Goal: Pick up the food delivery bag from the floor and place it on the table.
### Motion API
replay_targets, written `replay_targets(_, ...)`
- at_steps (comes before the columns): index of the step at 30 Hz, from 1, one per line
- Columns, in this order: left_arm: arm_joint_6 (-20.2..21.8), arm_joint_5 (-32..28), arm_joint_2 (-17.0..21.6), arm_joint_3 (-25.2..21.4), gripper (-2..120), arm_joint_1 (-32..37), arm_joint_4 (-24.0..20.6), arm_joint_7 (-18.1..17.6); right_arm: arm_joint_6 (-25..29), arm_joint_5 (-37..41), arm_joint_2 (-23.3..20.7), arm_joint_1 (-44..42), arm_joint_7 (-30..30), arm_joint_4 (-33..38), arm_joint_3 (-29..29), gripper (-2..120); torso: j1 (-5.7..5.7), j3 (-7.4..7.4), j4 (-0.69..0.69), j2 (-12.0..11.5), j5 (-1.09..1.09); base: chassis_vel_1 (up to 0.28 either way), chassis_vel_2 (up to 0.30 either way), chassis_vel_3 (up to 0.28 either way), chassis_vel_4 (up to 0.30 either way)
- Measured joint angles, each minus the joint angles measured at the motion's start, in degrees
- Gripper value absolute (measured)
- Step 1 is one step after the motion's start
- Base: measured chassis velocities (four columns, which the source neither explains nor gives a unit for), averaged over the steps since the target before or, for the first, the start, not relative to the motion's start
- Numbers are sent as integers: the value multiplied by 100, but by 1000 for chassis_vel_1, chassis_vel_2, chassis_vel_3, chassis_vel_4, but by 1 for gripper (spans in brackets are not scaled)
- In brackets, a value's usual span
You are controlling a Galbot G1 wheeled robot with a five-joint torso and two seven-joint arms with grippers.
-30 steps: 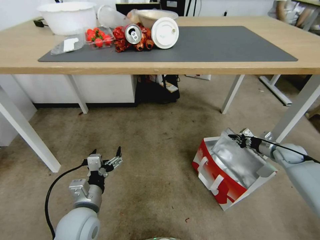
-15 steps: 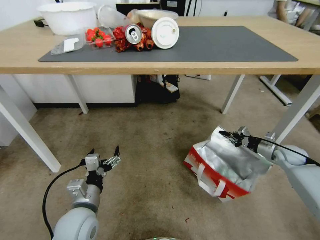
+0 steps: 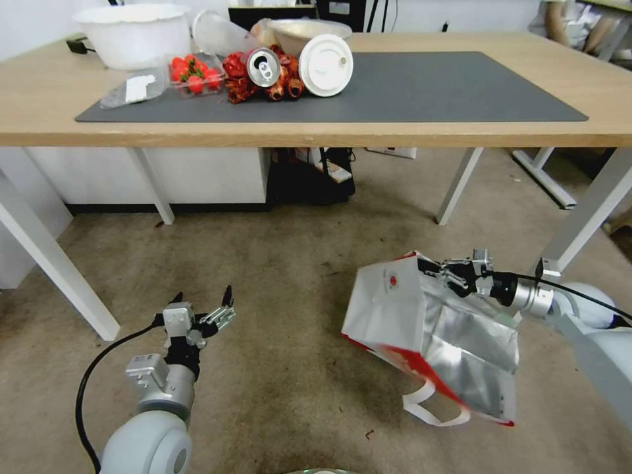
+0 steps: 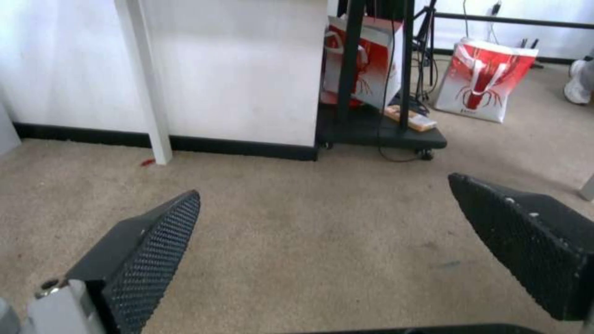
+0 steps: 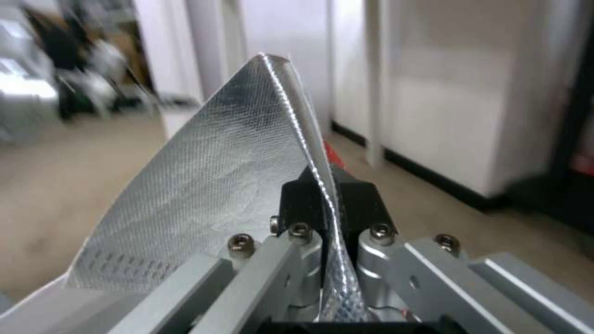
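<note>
Both arms are pale grey with silver wrist cuffs and black cables. The left gripper (image 3: 204,304) has black mesh-textured pads (image 4: 155,253); the right gripper (image 5: 326,204) has silver screwed links.

One counter (image 3: 408,135), light wood, carrying one dark mat (image 3: 408,85).

At the mat's far left end:
- one white tub (image 3: 131,33)
- one clear box of strawberries (image 3: 194,74)
- one flat clear lid (image 3: 131,89)
- one drink can (image 3: 262,67) on its side
- one round white lid (image 3: 325,64)
- one plastic bowl (image 3: 306,29)

Held by its rim in the right gripper: one delivery bag (image 3: 395,303), with two white strap handles.

Two grippers: left gripper (image 3: 201,304), right gripper (image 3: 438,268).
</note>
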Motion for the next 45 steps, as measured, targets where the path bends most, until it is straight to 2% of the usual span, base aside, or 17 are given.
replay_targets(8, 8, -63, -6, -10, 100, 67, -112, -67, -559, 836, -42, -302, -195, 677, 161, 0, 0, 0, -1, 0, 0, 0, 0, 0, 0)
replay_targets(10, 13, -94, -14, -11, 100, 67, -139, -200, -787, 1038, -48, -337, -372, 770, 206, 0, 0, 0, 0, 0, 0, 0, 0, 0, 0)
replay_targets(20, 109, -120, -62, -29, 100, 73, -266, -238, -1371, 1654, 43, -434, -866, 982, 291, 0, 0, 0, -1, 0, 1, 0, 0, 0, 0)
replay_targets(45, -90, -131, -54, -113, 100, 135, -406, -207, -1441, 1570, 154, -672, -985, 1149, 396, 0, 2, 1, 0, 3, 0, 0, 0, 0, 0)
